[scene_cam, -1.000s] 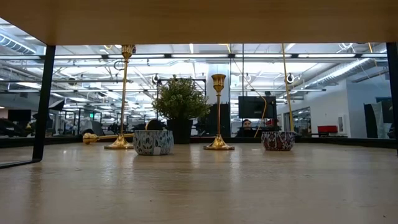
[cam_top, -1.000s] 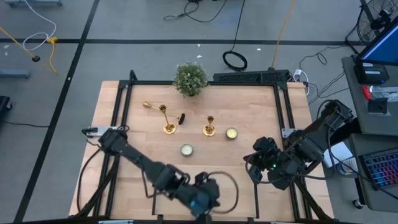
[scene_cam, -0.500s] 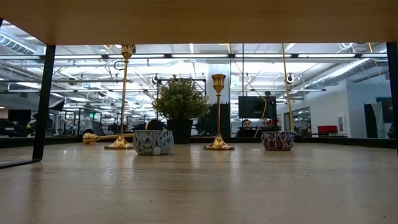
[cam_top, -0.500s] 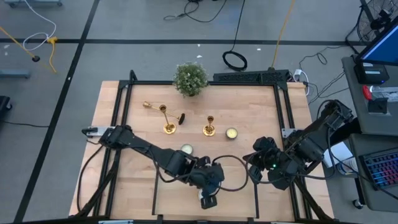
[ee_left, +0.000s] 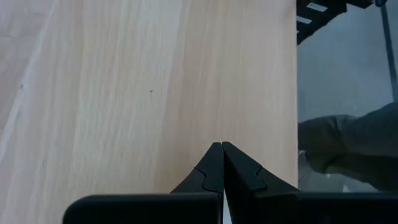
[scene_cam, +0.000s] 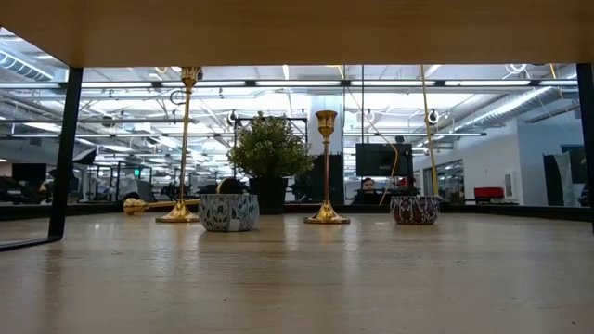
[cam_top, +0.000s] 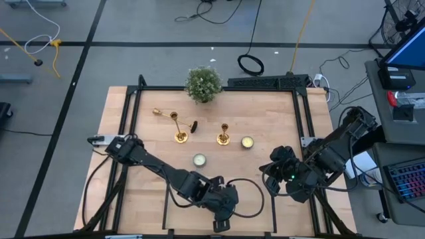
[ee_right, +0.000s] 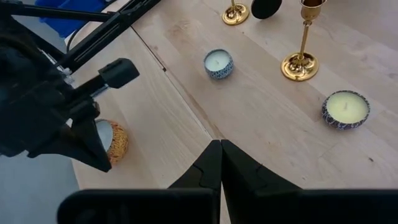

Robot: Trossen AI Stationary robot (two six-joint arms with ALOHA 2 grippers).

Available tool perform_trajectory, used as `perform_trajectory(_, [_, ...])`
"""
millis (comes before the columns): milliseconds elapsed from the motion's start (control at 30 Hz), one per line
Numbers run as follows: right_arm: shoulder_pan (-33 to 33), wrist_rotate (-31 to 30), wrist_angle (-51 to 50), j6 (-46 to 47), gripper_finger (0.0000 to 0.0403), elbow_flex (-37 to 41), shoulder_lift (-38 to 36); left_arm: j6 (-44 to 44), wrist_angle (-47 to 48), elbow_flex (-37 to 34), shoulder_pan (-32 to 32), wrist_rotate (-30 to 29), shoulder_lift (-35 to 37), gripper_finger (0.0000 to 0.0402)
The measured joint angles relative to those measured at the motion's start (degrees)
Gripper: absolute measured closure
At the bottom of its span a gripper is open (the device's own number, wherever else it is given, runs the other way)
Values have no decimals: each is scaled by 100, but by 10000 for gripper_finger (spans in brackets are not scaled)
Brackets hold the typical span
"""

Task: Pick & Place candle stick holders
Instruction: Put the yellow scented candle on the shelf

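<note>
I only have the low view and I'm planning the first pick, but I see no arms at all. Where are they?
Observer: The left tool is shut and empty, over the near edge of the table.
Operator: And the right one?
Observer: The right tool is shut and empty too, over the table's right side.
Operator: Are all the holders standing?
Observer: No. The left candle stick holder and right candle stick holder stand; the fallen candle stick holder lies on its side, far left.

potted plant (cam_top: 202, 83), two tealight candles (cam_top: 199, 159), wooden table (cam_top: 265, 119)
</note>
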State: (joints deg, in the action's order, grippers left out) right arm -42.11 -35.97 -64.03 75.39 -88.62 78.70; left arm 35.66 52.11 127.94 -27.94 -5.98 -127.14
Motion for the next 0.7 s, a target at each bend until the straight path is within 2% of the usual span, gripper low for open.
perform_trajectory(700, [0, -2, 43, -2, 403, 0, 0, 461, 485, 7, -288, -53, -6, 402])
